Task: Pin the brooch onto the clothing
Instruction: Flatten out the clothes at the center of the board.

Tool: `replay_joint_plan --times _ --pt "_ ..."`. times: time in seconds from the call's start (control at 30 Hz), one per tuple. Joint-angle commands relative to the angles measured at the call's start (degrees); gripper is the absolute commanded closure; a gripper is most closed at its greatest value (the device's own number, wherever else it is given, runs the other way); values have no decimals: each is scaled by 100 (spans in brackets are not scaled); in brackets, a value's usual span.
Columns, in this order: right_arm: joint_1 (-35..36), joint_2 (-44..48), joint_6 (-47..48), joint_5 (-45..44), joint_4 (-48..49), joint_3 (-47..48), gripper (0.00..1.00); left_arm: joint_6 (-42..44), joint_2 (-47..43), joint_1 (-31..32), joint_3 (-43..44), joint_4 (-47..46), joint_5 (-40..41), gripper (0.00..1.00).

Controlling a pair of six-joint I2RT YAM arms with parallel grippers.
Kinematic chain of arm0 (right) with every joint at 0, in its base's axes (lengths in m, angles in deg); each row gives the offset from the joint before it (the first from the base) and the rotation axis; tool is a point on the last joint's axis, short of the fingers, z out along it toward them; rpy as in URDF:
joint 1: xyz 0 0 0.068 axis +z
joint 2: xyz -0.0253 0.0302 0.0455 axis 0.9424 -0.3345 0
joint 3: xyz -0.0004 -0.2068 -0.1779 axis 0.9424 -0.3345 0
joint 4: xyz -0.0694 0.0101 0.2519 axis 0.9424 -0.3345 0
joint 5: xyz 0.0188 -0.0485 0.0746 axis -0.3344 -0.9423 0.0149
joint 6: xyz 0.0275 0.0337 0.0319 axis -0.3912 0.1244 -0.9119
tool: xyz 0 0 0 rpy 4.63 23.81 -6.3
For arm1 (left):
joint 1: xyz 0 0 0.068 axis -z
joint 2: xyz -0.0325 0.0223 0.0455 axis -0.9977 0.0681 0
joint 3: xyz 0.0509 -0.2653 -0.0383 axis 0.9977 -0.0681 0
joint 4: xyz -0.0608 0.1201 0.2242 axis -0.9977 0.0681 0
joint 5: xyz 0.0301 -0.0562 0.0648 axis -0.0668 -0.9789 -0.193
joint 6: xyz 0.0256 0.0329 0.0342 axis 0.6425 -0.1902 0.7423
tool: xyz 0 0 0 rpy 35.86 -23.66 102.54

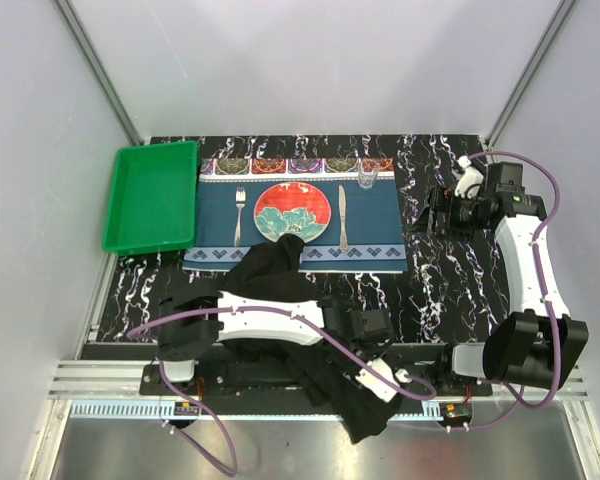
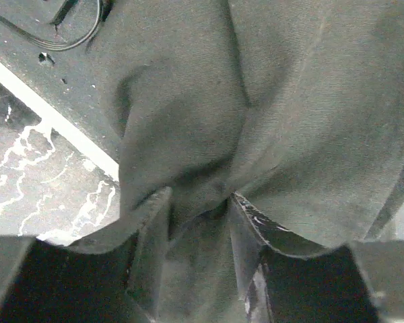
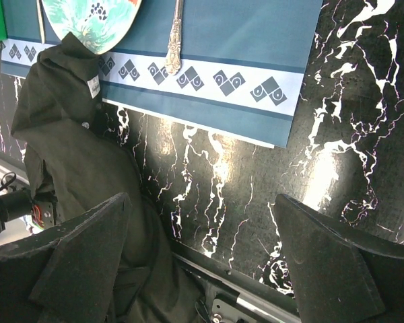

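Top view: the clothing point(image 1: 265, 272) lies crumpled on the near left part of the dark marbled surface point(image 1: 450, 290). Its far end overlaps the near edge of the blue placemat point(image 1: 380, 215) and reaches the near rim of the plate point(image 1: 292, 212); its near end drapes over the near edge of the surface. The left arm point(image 1: 270, 318) lies across the garment, reaching right. The right arm point(image 1: 525, 250) stands at the far right, well apart from the cloth. A green tray point(image 1: 115, 200) sits at the far left. The brooch is not discernible in this view. Left wrist view: the left hand point(image 2: 198, 222) pinches a gathered fold of the garment. Cloth funnels into the gap between its fingers point(image 2: 151, 249) and hangs in loose folds beyond them, beside the pale edge strip of the surface. No brooch shows here. Right wrist view: the right hand point(image 3: 202, 202) is spread wide with nothing between its fingers, hovering over bare surface close to the near right corner of the placemat. The garment, with a small white label point(image 3: 93, 84) at its far end, lies to the left. The brooch cannot be located in any view. Handling: the garment is judged soft, limp and light. It will probably bunch, slide and sag rather than hold shape, so take a single flat layer of the front, clear of thick folds, and keep it taut. The brooch is judged small, rigid and easily dropped; grip it by the edges of its body, leaving the pin side free.
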Motion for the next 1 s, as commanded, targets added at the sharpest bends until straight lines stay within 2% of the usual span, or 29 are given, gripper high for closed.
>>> replay_joint_plan --times 0.0,0.03,0.07,0.2,0.27,0.37,0.4,0.47,0.5,0.57,0.6,0.7,0.77,0.83,0.97 --pt "-68 60 -60 123 122 172 6 290 -97 1 252 -8 -252 68" --pt "-68 69 -78 123 131 172 6 316 -80 1 270 98 -234 99" --pt "-68 60 -87 123 157 172 6 317 -88 1 279 186 -191 100" --pt "-76 104 -87 131 139 207 6 89 -710 -51 287 266 64 100" --pt "-76 130 -87 149 140 190 6 -523 -1323 -227 497 249 56 100" --pt "-76 130 -95 167 148 199 6 -1245 -2088 -1078 1313 503 -278 100" --pt "-76 121 -95 175 148 207 6 -1361 -2283 -1646 1681 582 -270 100" --pt "-76 113 -87 228 140 234 6 -1537 -2888 -2342 1869 583 -252 100" --pt "-85 113 -87 246 122 251 6 -1538 -3101 -3059 1948 513 -174 100" --pt "-76 130 -95 447 131 269 7 -1381 -3688 -3749 1958 469 143 100" --pt "-76 148 -95 561 122 252 7 -1336 -3892 -4431 1853 373 239 100" --pt "-76 165 -78 1272 175 120 8 -1274 -4692 -5549 1415 144 739 100" --pt "-24 130 -43 1843 192 -29 8 -1300 -5280 -5869 1045 -171 1178 100" --pt "177 25 80 1977 88 -56 8 -1205 -5789 -6055 526 -208 1698 100" --pt "1441 -195 817 1196 -378 111 10 -835 -6240 -6064 -246 -24 2918 100"
